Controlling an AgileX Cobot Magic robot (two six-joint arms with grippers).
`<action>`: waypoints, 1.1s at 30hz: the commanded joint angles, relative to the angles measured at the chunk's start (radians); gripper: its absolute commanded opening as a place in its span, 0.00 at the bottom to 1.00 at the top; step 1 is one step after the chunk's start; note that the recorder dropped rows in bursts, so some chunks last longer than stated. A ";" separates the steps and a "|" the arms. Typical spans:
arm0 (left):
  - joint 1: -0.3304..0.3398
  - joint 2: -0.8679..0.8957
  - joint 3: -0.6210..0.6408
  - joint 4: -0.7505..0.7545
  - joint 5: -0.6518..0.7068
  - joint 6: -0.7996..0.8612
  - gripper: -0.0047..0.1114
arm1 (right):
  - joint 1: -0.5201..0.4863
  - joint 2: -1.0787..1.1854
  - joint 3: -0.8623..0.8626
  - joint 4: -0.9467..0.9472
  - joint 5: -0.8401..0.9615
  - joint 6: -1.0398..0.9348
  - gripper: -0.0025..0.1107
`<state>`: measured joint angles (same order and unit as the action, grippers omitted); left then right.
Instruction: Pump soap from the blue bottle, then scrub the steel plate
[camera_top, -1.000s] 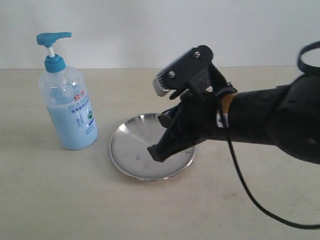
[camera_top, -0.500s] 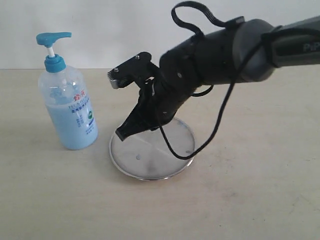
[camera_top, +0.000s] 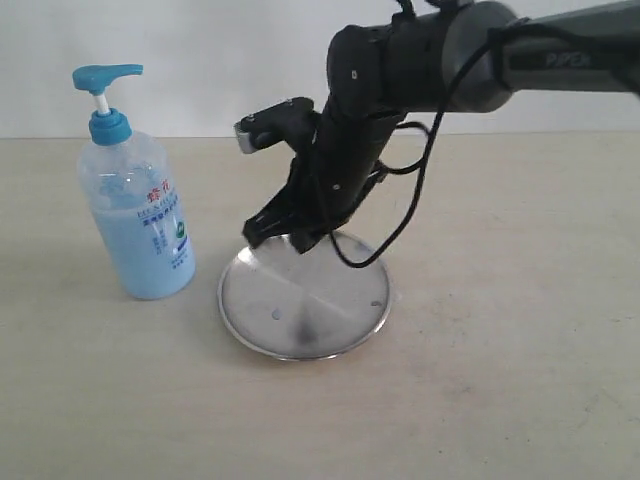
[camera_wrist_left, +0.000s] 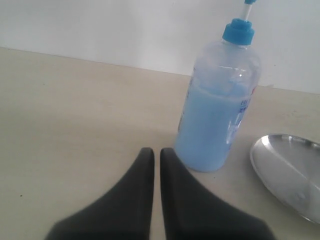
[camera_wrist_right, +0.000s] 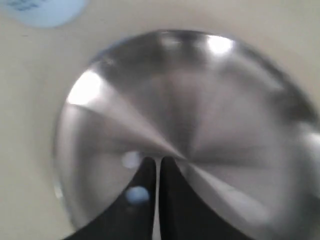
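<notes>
light: bright, even | shadows: soft | glare: steel plate (camera_wrist_right: 200, 110) | blur: right wrist view, heavy

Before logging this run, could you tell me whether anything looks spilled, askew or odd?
Only a pale bluish dab on one finger of the right end effector and another on the steel plate look stray. The blue bottle stands upright.

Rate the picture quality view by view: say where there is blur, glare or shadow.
Right wrist view: soft and smeared throughout, bright glare patches on the steel plate. Left wrist view: blue bottle fairly sharp, left gripper close up and slightly soft. Exterior view: even light, sharp, with a dark patch on the plate.
</notes>
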<state>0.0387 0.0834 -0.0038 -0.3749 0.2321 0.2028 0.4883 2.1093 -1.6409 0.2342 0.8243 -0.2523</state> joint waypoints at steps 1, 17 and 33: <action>0.000 0.003 0.004 -0.009 -0.002 -0.011 0.07 | -0.001 0.152 -0.119 0.199 0.376 -0.134 0.02; 0.000 0.003 0.004 -0.009 -0.002 -0.011 0.07 | -0.030 0.107 -0.205 -0.576 0.297 0.219 0.02; 0.000 0.003 0.004 -0.009 -0.002 -0.011 0.07 | -0.060 0.107 -0.221 -0.055 0.303 -0.260 0.02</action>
<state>0.0387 0.0834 -0.0038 -0.3749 0.2321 0.2028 0.4184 2.2256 -1.8622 -0.0291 0.9678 -0.2568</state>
